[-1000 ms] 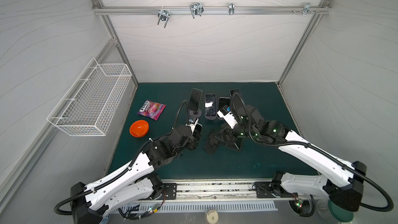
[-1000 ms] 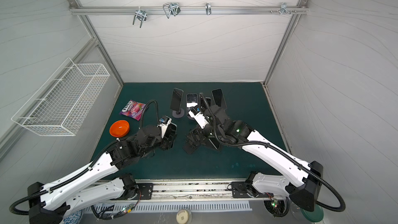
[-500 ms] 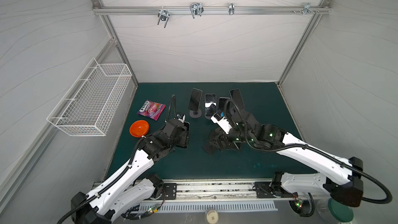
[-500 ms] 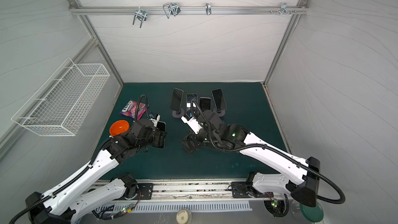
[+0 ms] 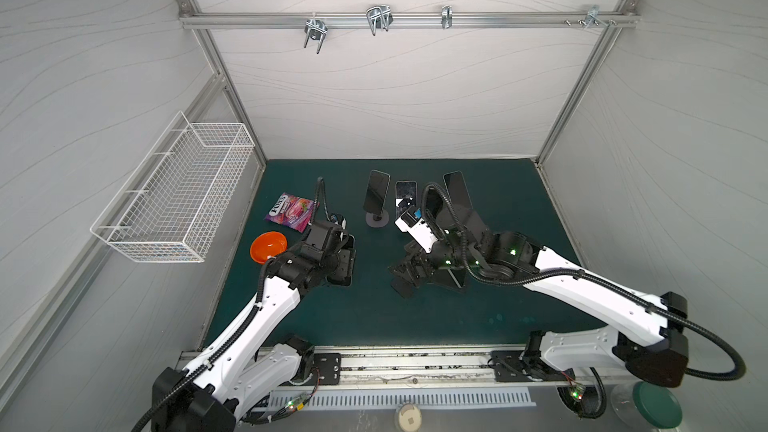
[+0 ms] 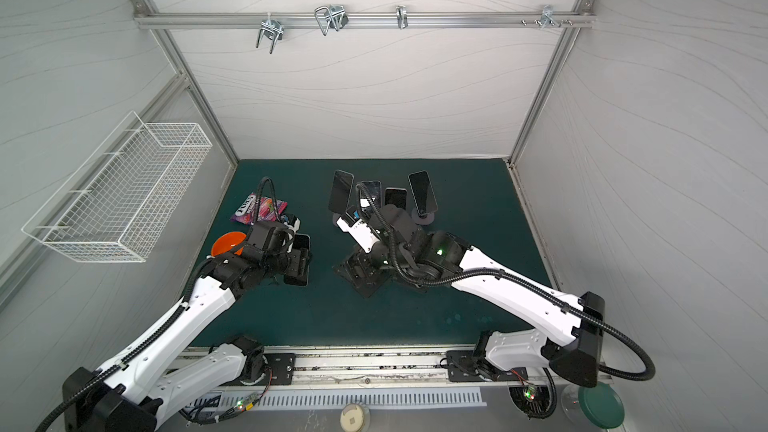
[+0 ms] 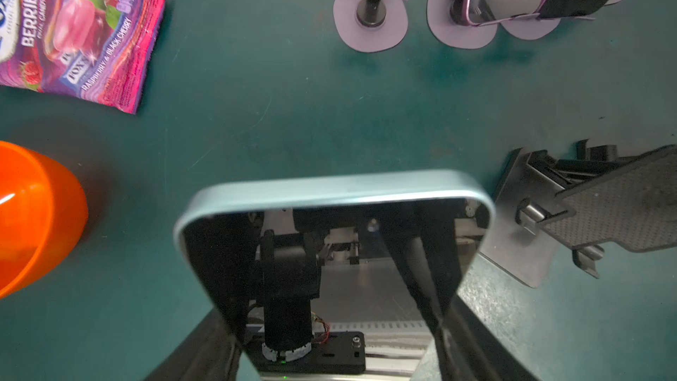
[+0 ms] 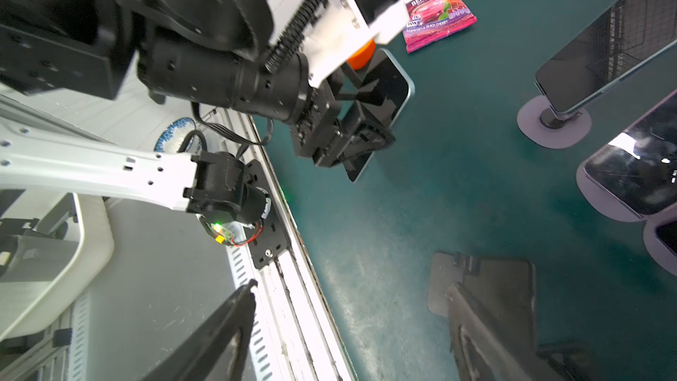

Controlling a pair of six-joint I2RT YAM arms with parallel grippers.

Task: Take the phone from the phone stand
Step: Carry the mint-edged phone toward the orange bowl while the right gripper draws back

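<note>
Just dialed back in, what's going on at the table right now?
The left end effector is shut on a phone with a pale blue frame and holds it apart from the black folding stand, which has no phone on it. The right end effector is open over that stand, with one finger by its plate. A row of other phones sits on stands at the back.

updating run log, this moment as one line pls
left gripper: shut on phone, clear of phone stand | right gripper: open at stand
</note>
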